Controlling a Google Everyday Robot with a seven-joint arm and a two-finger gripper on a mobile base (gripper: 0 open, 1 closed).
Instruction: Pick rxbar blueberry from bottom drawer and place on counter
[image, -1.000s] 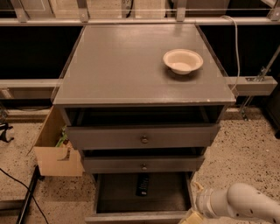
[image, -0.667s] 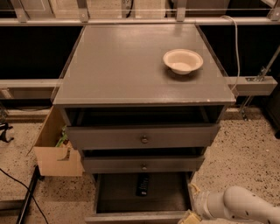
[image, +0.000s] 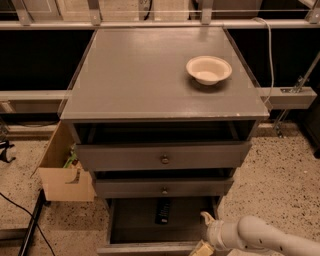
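The rxbar blueberry (image: 163, 211) is a slim dark bar lying on the floor of the open bottom drawer (image: 127, 231), near its back and middle. The counter (image: 145, 70) is the broad grey cabinet top. My gripper (image: 204, 235) is at the bottom right of the view, at the end of the white arm (image: 260, 236), over the drawer's front right corner, to the right of the bar and apart from it.
A cream round bowl (image: 209, 69) sits on the counter's right side. The two upper drawers with round knobs (image: 164, 159) stand slightly open above the bottom drawer. A cardboard box (image: 62, 172) stands left of the cabinet, with cables on the speckled floor.
The arm and gripper have shifted slightly left, toward the open bottom drawer. The bar, bowl and drawers have not moved.
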